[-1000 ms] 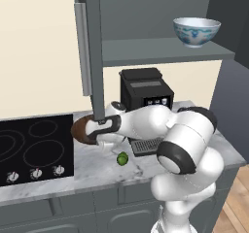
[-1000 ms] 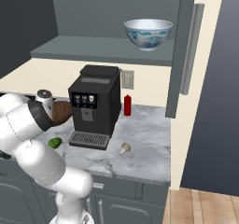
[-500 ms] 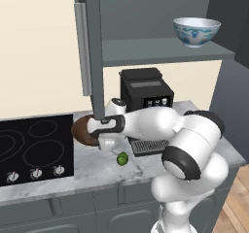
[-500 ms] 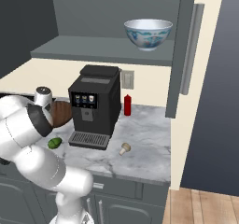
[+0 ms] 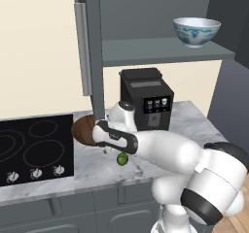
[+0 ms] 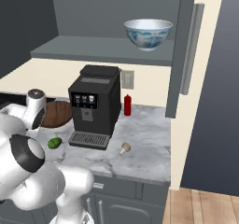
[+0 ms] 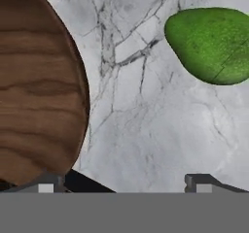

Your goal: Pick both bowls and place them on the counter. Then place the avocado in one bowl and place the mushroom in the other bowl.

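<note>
The dark brown wooden bowl (image 5: 82, 130) (image 6: 58, 113) sits at the left end of the marble counter (image 5: 189, 125), beside the cooktop. My gripper (image 5: 97, 134) (image 7: 124, 184) hangs just right of it, open, with nothing between its fingers. In the hand view the bowl (image 7: 39, 86) lies against the left fingertip (image 7: 46, 184). The green avocado (image 5: 122, 158) (image 6: 54, 143) (image 7: 211, 42) lies on the marble close by. The beige mushroom (image 6: 124, 148) stands to the right of the coffee machine. The white bowl with blue pattern (image 5: 196, 30) (image 6: 148, 33) is up on the shelf.
A black coffee machine (image 5: 146, 103) (image 6: 93, 104) stands at the back of the counter with a red bottle (image 6: 127, 105) beside it. The black cooktop (image 5: 34, 147) lies to the left. An open grey cabinet door (image 5: 90, 47) hangs above the wooden bowl.
The gripper has gone from shut on the wooden bowl to wide open, letting go of it. The bowl stays where it was. The arm's elbow has swung slightly right.
</note>
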Robot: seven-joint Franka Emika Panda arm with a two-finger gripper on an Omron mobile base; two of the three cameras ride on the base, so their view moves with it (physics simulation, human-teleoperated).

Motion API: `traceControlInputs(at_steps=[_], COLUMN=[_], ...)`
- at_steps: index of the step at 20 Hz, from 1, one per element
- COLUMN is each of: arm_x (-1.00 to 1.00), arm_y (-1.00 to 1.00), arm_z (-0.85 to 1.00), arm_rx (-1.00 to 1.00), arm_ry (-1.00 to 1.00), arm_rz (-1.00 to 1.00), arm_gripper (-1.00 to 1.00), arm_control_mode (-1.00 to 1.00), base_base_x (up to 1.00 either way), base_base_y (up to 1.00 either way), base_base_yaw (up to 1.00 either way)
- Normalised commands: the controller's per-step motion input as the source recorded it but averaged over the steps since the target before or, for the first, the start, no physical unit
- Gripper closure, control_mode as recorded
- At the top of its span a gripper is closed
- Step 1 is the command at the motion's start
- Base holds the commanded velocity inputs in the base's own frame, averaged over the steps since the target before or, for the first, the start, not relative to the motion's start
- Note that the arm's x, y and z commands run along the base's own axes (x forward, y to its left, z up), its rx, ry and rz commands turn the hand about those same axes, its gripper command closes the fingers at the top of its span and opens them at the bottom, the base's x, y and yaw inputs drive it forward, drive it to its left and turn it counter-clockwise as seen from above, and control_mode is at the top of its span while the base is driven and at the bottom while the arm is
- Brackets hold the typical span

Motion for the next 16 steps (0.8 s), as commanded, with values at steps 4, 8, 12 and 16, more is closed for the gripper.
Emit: traceControlInputs(at_steps=[4,8,12,16], arm_x=[-0.43,-0.42,-0.4,-0.43], arm_y=[-0.21,-0.14,-0.19,-0.31], arm_z=[0.35,0.4,0.41,0.4], arm_rx=[0.0,0.0,0.0,0.0], arm_ry=[-0.25,-0.16,-0.06,-0.01], arm_rz=[0.1,0.03,0.0,0.0], arm_gripper=[-1.0,-1.0,-1.0,-1.0], arm_control_mode=[-1.0,-1.0,-1.0,-1.0], base_base_x=[0.0,0.0,0.0,0.0], base_base_y=[0.0,0.0,0.0,0.0], base_base_yaw=[0.0,0.0,0.0,0.0])
